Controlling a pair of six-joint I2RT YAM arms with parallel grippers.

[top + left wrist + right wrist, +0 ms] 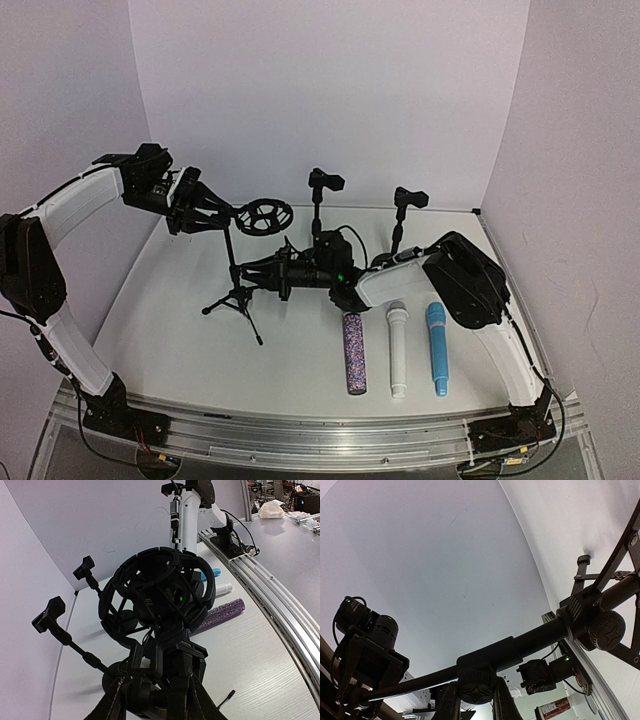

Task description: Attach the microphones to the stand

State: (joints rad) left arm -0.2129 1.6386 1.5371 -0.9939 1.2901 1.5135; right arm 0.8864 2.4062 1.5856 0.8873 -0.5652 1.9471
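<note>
Top external: nothing attached yet. Three microphones (397, 350) lie right of the right claw (250, 270), which clamps the stand (240, 290); left claw (215, 212) grips it under the shock mount (264, 215).

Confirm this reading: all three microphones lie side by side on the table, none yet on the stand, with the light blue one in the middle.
One thing is wrong: the white microphone is in the middle. The light blue microphone lies at the end nearest the right arm, and the purple-glitter microphone at the other. The top external view shows it. The rest stands: all three lie on the table.
</note>
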